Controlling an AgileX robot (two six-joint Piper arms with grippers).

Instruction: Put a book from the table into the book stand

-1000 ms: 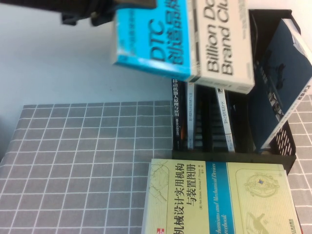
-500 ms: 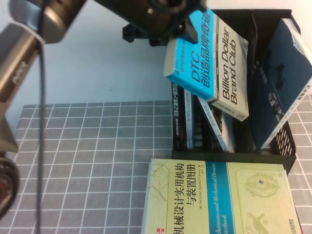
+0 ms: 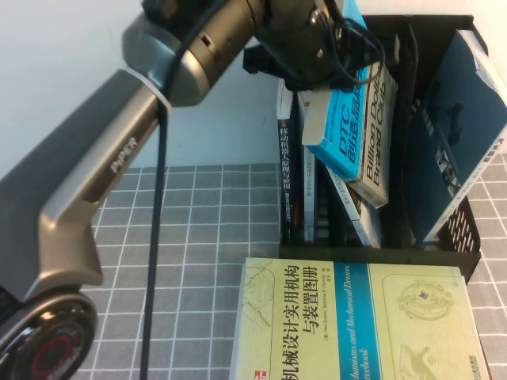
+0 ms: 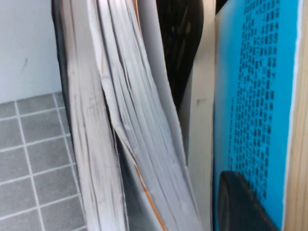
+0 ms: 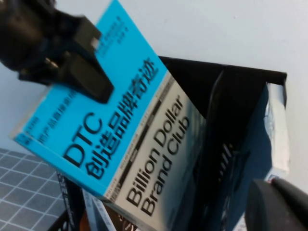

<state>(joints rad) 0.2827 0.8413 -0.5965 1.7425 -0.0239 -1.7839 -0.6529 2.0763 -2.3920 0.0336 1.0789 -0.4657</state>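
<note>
- Step in hand: insertion. The left tool (image 5: pixel 79 72) is clamped on the cyan end of the book (image 3: pixel 354 138), holding it tilted over the middle slot of the book stand (image 3: pixel 396 241), its lower corner inside the slot.
- Position of the book: clear of the tabletop (image 3: pixel 182 253), leaning between the upright books (image 3: pixel 295 186) on the stand's left side and the dark navy book (image 3: pixel 459 127) on its right.
- Next move, as a judgement: lower the book along its tilt until it seats, keeping it off the loose pages beside it, and only then part the tool.
- Appearance of the book: thick; cover half bright cyan with dark characters and "DTC", half light grey reading "Billion Dollar Brand Club".
- Right tool (image 5: pixel 281 207): near the stand's right side, holding nothing visible; it is together.
- Pale yellow-green book (image 3: pixel 356 324): flat on the tabletop in front of the stand.
</note>
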